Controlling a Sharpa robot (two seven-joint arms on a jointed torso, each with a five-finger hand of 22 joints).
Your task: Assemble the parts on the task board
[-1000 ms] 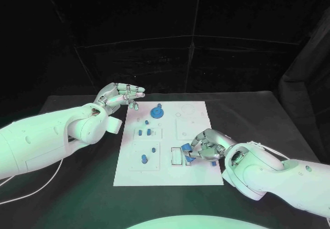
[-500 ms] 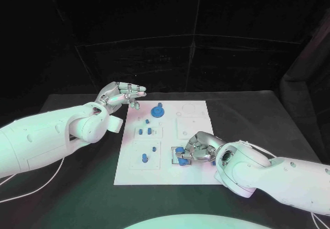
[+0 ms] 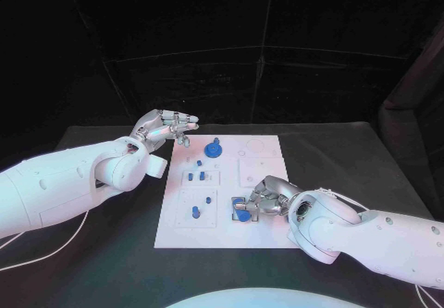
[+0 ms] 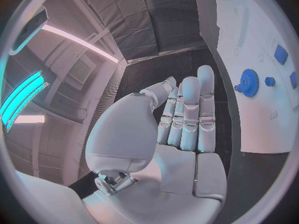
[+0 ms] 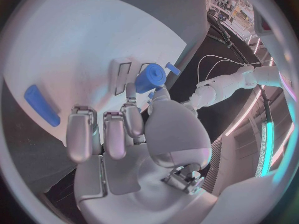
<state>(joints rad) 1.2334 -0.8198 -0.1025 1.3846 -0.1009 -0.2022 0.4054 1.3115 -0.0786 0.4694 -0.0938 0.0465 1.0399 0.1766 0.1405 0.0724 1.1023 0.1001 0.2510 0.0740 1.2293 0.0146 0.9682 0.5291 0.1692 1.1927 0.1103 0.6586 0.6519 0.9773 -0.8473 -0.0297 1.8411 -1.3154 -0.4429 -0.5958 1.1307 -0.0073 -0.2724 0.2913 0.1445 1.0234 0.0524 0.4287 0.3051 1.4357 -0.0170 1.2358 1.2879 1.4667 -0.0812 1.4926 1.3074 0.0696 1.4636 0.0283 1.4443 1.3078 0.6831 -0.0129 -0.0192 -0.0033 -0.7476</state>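
1. The right hand [image 3: 262,200] pinches a blue cylinder part [image 5: 150,77] between the thumb and a finger. It holds it just above the rectangular slots [image 5: 122,76] near the front edge of the task board [image 3: 264,237], probably to put it into 1 of them.
2. The grip is at the lower end of the cylinder, so the upper end stays free and visible from the wrist.
3. The left hand [image 3: 167,127] is raised off the far-left corner of the board, with fingers straight, pressed side by side, and nothing in it. It seems to wait away from the work so that it does not block the right arm.
4. A blue gear [image 3: 213,151] sits near the far edge of the board, and small blue pieces [image 3: 195,175] stand nearer the left edge.
5. A flat blue bar [image 5: 42,112] lies on the board beside the right hand.
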